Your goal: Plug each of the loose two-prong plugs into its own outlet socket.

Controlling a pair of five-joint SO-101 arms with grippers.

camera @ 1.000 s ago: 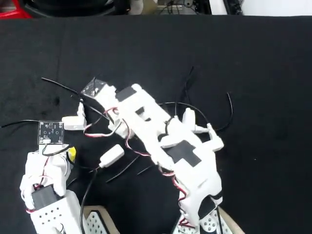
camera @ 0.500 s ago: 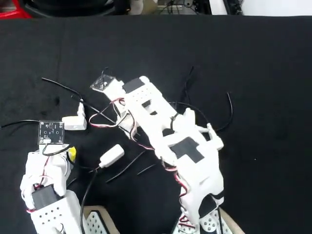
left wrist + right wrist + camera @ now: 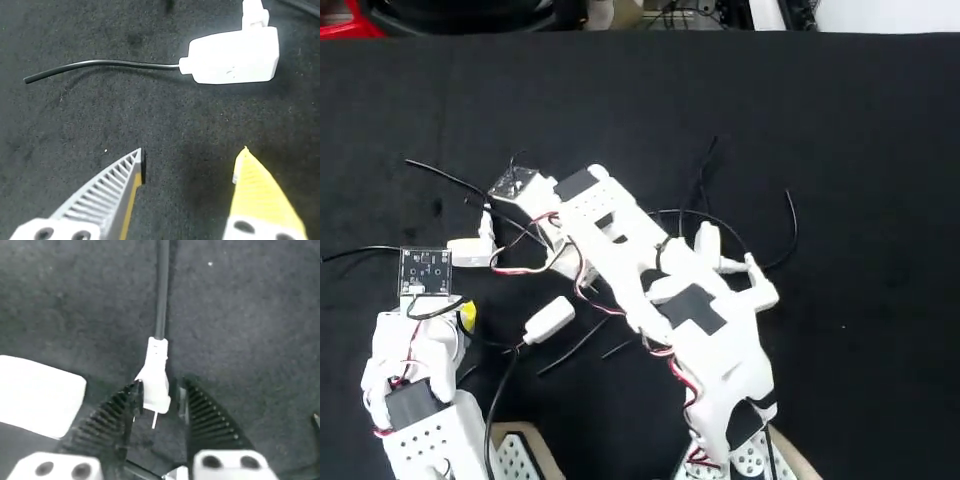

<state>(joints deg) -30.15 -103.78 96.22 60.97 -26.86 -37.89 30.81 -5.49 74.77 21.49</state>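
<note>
My right gripper (image 3: 160,385) is closing on a small white two-prong plug (image 3: 155,382), whose black cord (image 3: 161,290) runs straight away from the fingers. In the high view this gripper (image 3: 512,185) sits at the table's middle left, just right of a white outlet socket (image 3: 472,253) that has a white plug (image 3: 486,224) at its end. My left gripper (image 3: 192,155) stands open over bare cloth, short of that same socket (image 3: 232,55); in the high view it (image 3: 452,308) is at the lower left. A second white socket (image 3: 550,318) lies between the arms.
Several loose black cords (image 3: 790,225) curl over the black cloth around the right arm (image 3: 660,290). Two more white plug-like pieces (image 3: 708,240) lie beside that arm. The table's far edge (image 3: 640,32) borders clutter behind.
The right gripper swung up and to the right, then came back left and down close to where it was a second ago. The left arm and both sockets stayed put.
</note>
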